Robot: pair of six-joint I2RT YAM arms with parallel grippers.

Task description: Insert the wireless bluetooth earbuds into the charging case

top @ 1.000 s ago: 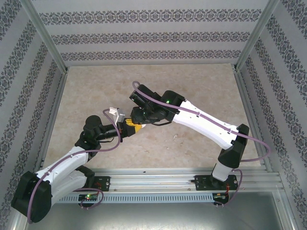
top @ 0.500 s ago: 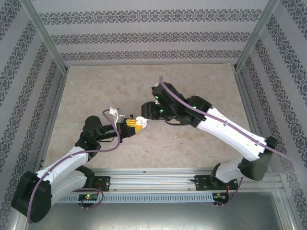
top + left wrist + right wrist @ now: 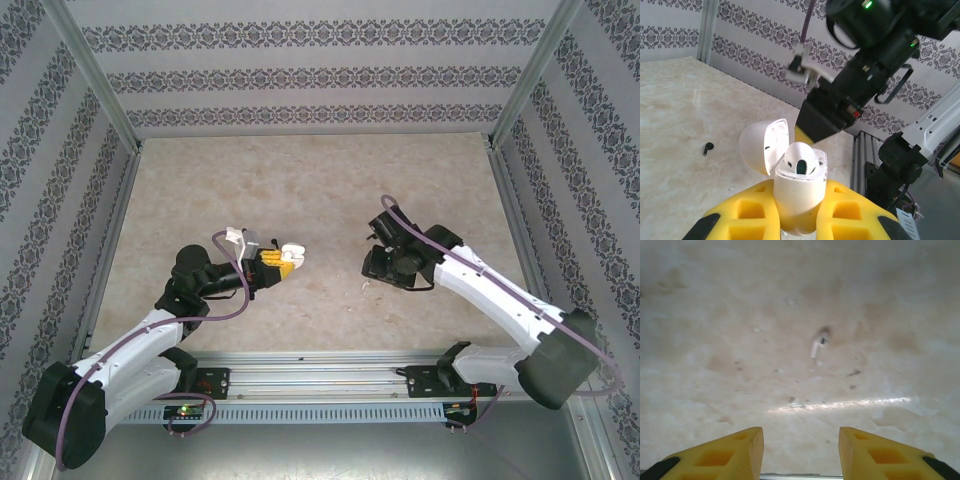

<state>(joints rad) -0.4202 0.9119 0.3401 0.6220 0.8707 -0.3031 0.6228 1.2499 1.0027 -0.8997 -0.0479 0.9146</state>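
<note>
So the desk [image 3: 300,180] was smooth, glossy marble-looking stuff, and that was my first worry: anything tiny would skate on it.

The left tool [image 3: 278,262] was clamped on the charging case [image 3: 797,192], holding it up off the desk with the lid [image 3: 764,146] flipped open. A rounded white case in a two-finger pinch could have twisted or slipped the second something pushed down into it. The lid might also have flopped shut if the case got tipped.

The right tool [image 3: 800,450] was part open with nothing in it, hanging over the white earbud [image 3: 817,346], which lay flat on the desk. The bud was way smaller than the fingers, so a slightly off-centre close probably would've flicked it away, or the fingers would've just scraped the desk.

There looked to be a bud already seated in the case [image 3: 800,162]. Tilt the case too far and I reckon it would've dropped out.

The black earbud [image 3: 708,147] lay well apart on the desk, easy to knock further away.
</note>
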